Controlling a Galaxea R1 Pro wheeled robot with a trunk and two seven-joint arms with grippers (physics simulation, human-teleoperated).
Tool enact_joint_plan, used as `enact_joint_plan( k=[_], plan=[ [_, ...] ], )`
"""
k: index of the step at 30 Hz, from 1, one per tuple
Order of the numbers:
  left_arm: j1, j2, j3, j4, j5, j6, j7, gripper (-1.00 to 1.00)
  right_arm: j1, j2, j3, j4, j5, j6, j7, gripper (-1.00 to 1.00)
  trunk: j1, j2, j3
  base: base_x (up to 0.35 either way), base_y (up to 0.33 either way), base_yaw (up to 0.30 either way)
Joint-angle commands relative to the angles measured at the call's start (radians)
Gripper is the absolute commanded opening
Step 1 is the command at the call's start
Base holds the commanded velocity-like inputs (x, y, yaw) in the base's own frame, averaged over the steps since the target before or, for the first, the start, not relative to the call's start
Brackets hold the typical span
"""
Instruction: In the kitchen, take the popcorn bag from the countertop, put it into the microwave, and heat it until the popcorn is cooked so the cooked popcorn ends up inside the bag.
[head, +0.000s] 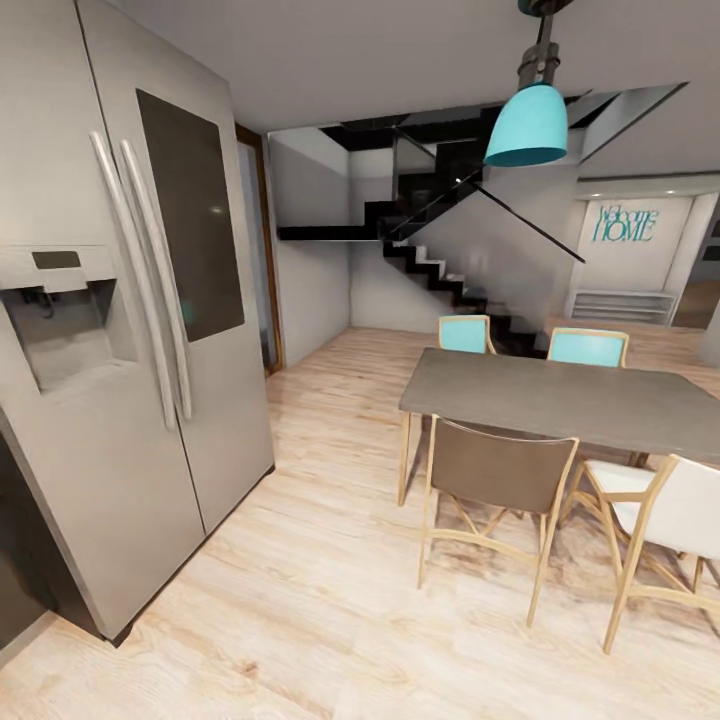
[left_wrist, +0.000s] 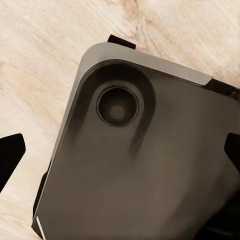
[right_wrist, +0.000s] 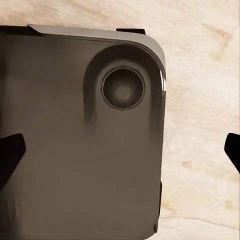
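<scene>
A: The left claw (left_wrist: 120, 150) is hanging over the robot's own dark base panel (left_wrist: 140, 165), its two black fingertips (left_wrist: 10, 157) standing wide apart at the frame edges and pinching nothing. The right claw (right_wrist: 120, 150) is doing the same, spread and empty.

B: Why are they being carried so?

A: Judged from the pose, the arms are being kept tucked low over the base while the robot is travelling; nothing within reach is calling for a grasp.

B: And the popcorn bag, the microwave, the countertop?

A: None is appearing here; finding them is the step in hand.

B: The room?

A: A steel refrigerator (head: 120, 330) is standing near left, a grey dining desk (head: 560, 395) with chairs (head: 495, 480) right, a teal lamp (head: 528, 125) hanging above, a staircase (head: 440, 260) far behind, pale wood floor (head: 300, 600) throughout.
</scene>
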Motion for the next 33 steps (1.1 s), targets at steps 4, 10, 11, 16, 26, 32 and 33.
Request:
enact_joint_plan(
  k=[4,10,11,16,26,32,33],
  plan=[
    [0.0,0.0,0.007,-0.001,0.0,-0.001,0.0,1.0,0.0,0.001,0.0,0.0,0.004,-0.008,0.0,1.0,0.0,0.0,-0.001,0.0,0.0,0.006],
    [0.0,0.0,0.007,-0.001,0.0,-0.001,0.0,1.0,0.0,0.002,-0.006,0.0,-0.001,-0.027,0.0,1.0,0.0,0.0,-0.001,0.0,0.0,0.216],
    [0.0,0.0,0.007,-0.001,0.0,-0.001,0.0,1.0,0.0,0.003,-0.006,0.0,-0.002,-0.031,0.0,1.0,0.0,0.0,-0.001,0.0,0.0,0.293],
    [0.0,0.0,0.007,-0.001,0.0,-0.002,0.0,1.0,0.0,-0.001,-0.007,0.001,-0.004,-0.033,0.002,1.0,0.0,0.0,-0.001,0.0,0.0,0.298],
    [0.0,0.0,0.007,-0.001,0.0,-0.002,0.0,1.0,0.0,-0.001,-0.005,0.001,-0.006,-0.033,0.006,1.0,0.0,0.0,-0.001,0.0,0.0,0.3],
    [0.0,0.0,0.007,-0.001,0.0,-0.001,0.0,1.0,0.0,-0.001,-0.005,0.001,-0.007,-0.033,0.011,1.0,0.0,0.0,-0.001,0.0,0.0,0.3],
    [0.0,0.0,0.007,-0.001,0.0,-0.001,0.0,1.0,0.0,-0.001,-0.005,0.001,-0.006,-0.033,0.012,1.0,0.0,0.0,-0.001,0.0,0.0,0.3]
  ],
)
